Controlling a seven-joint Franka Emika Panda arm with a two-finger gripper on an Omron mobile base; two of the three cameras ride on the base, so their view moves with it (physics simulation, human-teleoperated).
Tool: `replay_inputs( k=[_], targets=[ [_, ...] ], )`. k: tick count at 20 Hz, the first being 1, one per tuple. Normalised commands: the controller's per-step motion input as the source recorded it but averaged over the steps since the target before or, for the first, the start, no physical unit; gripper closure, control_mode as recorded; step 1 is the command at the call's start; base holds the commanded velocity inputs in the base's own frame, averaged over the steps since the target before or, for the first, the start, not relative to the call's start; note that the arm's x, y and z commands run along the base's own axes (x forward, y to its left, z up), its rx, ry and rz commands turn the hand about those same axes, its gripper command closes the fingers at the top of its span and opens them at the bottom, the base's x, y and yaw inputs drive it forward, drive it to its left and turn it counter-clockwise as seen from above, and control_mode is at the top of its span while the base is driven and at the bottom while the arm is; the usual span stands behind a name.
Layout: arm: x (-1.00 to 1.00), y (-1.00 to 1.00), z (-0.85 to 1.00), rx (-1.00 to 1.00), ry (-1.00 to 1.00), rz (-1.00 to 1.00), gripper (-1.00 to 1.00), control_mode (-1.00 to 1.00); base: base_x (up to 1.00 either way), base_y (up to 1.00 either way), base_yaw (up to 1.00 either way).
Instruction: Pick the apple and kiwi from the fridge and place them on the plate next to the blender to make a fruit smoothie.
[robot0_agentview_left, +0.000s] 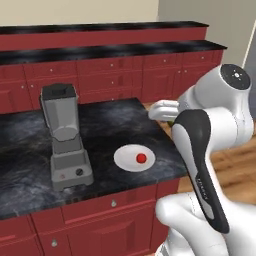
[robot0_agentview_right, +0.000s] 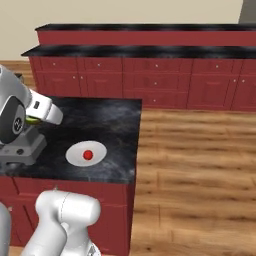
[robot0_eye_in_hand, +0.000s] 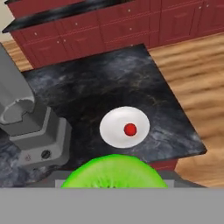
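Note:
The small red apple (robot0_agentview_left: 141, 158) (robot0_eye_in_hand: 130, 129) lies on the round white plate (robot0_agentview_left: 125, 161) (robot0_eye_in_hand: 114, 126) (robot0_agentview_right: 75, 156), on the black counter just right of the grey blender (robot0_agentview_left: 67, 145) (robot0_eye_in_hand: 30, 127). My gripper (robot0_agentview_right: 49, 114) hovers above the counter's near right part, higher than the plate and on its near side. It is shut on the kiwi (robot0_eye_in_hand: 114, 173), whose bright green cut face sits at the bottom of the hand view. A green sliver of the kiwi (robot0_agentview_left: 170, 121) peeks out behind my arm. The fridge is out of view.
The black marble island counter (robot0_agentview_left: 115, 120) ends just right of the plate, with wooden floor (robot0_agentview_right: 200, 165) beyond. Red cabinets with a dark top (robot0_agentview_left: 110, 65) line the back wall. Bare counter lies behind the plate.

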Motion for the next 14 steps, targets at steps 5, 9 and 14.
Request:
replay_inputs(
  k=[5,9,14],
  targets=[
    [0.07,-0.02,-0.17,-0.04,0.01,0.01,1.0,-1.0,0.24,-0.01,-0.04],
    [0.46,0.01,-0.97,-0.01,0.3,0.01,1.0,-1.0,0.0,0.0,0.0],
    [0.91,0.01,-0.94,0.0,0.33,0.01,1.0,-1.0,0.0,0.0,0.0]
  ],
)
